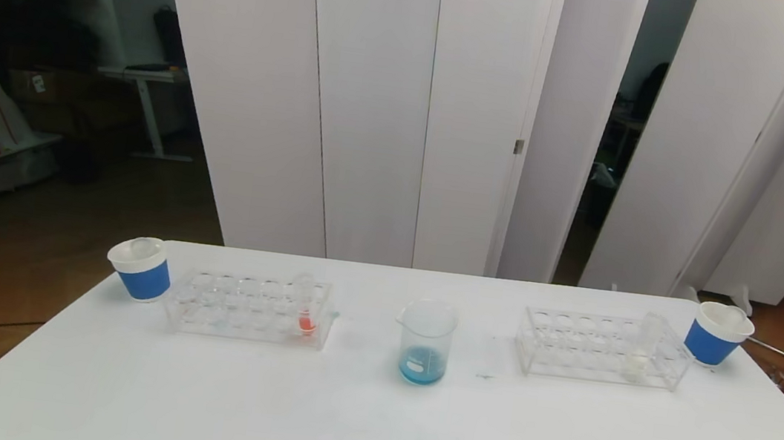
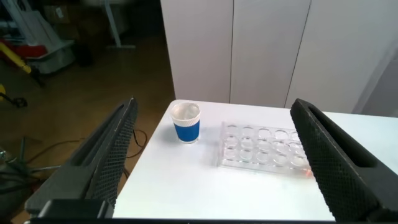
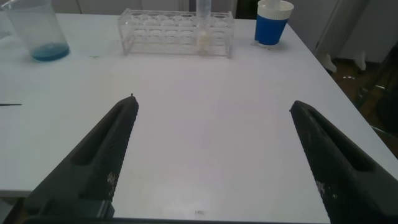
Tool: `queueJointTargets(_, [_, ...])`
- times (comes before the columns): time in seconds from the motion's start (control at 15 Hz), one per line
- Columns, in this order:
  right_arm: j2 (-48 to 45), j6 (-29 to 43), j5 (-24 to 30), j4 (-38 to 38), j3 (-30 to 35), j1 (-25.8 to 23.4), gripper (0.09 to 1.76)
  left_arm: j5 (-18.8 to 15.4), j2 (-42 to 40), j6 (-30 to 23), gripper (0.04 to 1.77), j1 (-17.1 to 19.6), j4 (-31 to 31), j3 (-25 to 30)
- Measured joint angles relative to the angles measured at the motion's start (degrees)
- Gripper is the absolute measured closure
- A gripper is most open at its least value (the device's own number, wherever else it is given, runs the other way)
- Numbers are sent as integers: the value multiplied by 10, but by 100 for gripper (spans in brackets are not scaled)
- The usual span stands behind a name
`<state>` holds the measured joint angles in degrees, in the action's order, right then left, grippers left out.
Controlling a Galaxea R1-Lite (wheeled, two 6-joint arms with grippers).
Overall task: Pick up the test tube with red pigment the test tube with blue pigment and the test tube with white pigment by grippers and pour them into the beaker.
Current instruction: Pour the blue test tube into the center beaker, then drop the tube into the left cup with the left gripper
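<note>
on the white table point(image 1: 191, 390), the clear glass beaker point(image 1: 426, 340) at centre already holds blue liquid. the slim clear tube with orange-red liquid point(image 1: 307, 308) stands in the left clear plastic rack point(image 1: 248, 307), the slim clear tube with cream-white liquid point(image 1: 640, 348) in the right clear plastic rack point(image 1: 600, 348). the left gripper point(image 2: 214, 168) and right gripper point(image 3: 214, 165) hover spread and empty. judging by this, blue is done; next, one gripper must descend over a tube and pinch it.
</note>
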<state>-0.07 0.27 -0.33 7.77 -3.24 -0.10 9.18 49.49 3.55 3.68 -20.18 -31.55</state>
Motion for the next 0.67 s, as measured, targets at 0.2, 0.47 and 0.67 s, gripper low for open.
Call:
queueJointTargets(0.2, [0, 0, 0, 0, 0, 0, 10, -1, -141, 6, 6, -2, 99, 17])
queueJointTargets(0.47, [0, 0, 0, 0, 0, 0, 10, -3, -292, 31, 6, -14, 189, 56])
queueJointTargets(0.67, [0, 0, 0, 0, 0, 0, 10, -9, -378, 39, 6, -27, 250, 79])
